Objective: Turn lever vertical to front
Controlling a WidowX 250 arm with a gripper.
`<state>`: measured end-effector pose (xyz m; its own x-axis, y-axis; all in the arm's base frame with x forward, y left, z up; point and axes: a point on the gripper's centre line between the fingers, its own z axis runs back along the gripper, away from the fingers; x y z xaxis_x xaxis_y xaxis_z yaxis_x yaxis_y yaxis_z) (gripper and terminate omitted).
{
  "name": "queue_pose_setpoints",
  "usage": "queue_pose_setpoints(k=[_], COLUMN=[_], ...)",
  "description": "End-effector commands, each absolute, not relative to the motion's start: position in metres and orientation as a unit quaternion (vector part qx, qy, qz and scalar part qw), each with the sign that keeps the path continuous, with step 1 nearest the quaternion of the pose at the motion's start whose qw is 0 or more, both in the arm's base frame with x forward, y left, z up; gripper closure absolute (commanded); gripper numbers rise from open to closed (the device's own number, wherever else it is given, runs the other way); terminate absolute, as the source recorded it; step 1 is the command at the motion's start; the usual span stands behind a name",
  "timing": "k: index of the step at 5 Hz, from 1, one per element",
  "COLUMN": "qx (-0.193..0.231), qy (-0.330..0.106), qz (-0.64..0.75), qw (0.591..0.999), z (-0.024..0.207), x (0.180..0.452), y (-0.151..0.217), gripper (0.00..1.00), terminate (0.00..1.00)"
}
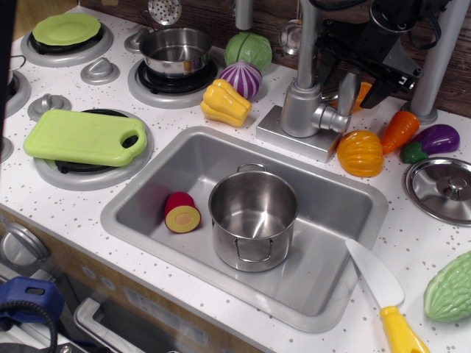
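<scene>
We see the short flat matte-silver lever [347,90] standing upright on its round stub at the right side of the silver faucet body [303,109], behind the sink. The black gripper [372,57] hovers just above and behind it, apart from it; we cannot tell whether its fingers are spread or closed. Below, the grey metal sink basin [147,187] holds a shiny steel pot [252,218], empty, and beside it a red-and-yellow toy fruit half [181,212]. A smaller steel pot [175,51] sits on the back burner.
</scene>
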<state>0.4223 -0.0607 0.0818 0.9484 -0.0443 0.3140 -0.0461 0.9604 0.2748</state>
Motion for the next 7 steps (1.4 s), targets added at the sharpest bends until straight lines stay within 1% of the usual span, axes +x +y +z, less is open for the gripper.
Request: queue_pose_setpoints(k=[1, 2, 3, 4, 5, 6, 7], qx=[0.132, 0.122, 0.114, 0.083, 0.054, 0.038, 0.038], qy=[-0.171, -0.152, -0.135, -0.095, -0.075, -0.071, -0.073], qz=[0.029, 0.050, 0.071, 0.076, 0.083, 0.076, 0.073], qw=[0.976, 0.979, 0.982, 0.989, 0.992, 0.994, 0.994], z=[0.103, 0.103, 0.095, 0.084, 0.068, 0.054, 0.050], x=[0.417, 0.398, 0.380, 0.374, 0.372, 0.376, 0.377], y=[-0.068, -0.078, -0.086, -0.076, -0.071, -0.063, -0.064], gripper=[1.00, 1.00, 1.00, 1.00, 1.00, 1.00, 1.00], terminate=[0.00, 0.00, 0.00, 0.00, 0.00, 0.00, 0.00])
